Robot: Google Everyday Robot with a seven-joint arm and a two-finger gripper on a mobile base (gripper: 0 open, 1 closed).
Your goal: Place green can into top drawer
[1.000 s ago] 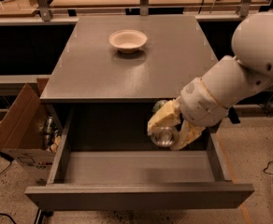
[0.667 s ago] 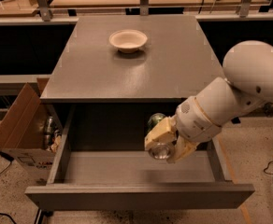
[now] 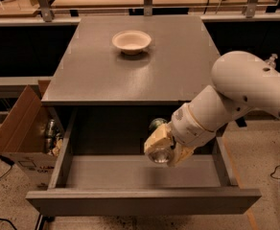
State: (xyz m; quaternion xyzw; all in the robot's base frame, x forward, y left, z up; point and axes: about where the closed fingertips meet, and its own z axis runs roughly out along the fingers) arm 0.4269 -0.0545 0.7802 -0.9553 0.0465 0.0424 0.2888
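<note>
The top drawer (image 3: 140, 199) of the grey cabinet is pulled wide open toward me, its floor bare. My gripper (image 3: 162, 147) hangs inside the drawer opening, a little right of the middle, above the floor. It is shut on the green can (image 3: 157, 139), which lies tilted between the yellowish fingers (image 3: 154, 142), with its silver end (image 3: 161, 155) facing me and a bit of green showing behind. The white arm (image 3: 236, 95) reaches in from the right.
A cream shallow bowl (image 3: 131, 41) sits on the cabinet top (image 3: 130, 75). A brown cardboard box (image 3: 20, 133) holding cans stands on the floor at the left of the cabinet. Cables lie on the floor at the far right.
My gripper with the can has moved down and to the left, deeper into the open drawer. The drawer and bowl have not moved.
</note>
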